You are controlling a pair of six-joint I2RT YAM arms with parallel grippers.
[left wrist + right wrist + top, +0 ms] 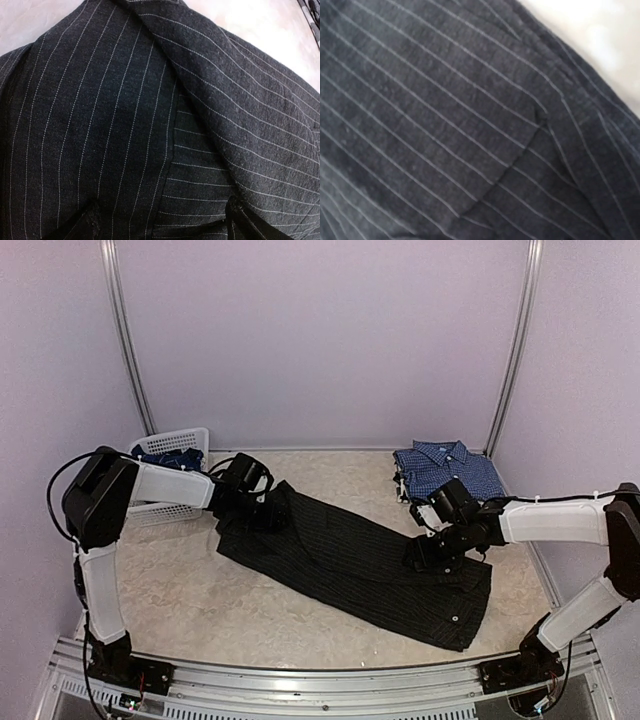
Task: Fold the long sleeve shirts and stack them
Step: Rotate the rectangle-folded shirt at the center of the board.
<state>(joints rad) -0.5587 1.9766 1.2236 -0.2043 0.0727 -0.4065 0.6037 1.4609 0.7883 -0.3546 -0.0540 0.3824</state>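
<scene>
The black pinstriped long sleeve shirt [350, 565] lies spread out in a diagonal across the table. My left gripper [262, 512] is down on its upper left end. In the left wrist view its fingertips [244, 217] stand wide apart, sunk in the striped cloth [125, 125], with a fold of it lying between them. My right gripper [425, 555] rests on the shirt's right part. The right wrist view is filled by the pinstriped cloth [445, 110], so that gripper's fingers are hidden. A blue-and-white checked shirt [445, 468] lies folded at the back right.
A white lattice basket [185, 440] stands at the back left, behind my left arm, with dark blue cloth [165, 455] in it. The enclosure's walls and metal posts close in the table at the back and sides.
</scene>
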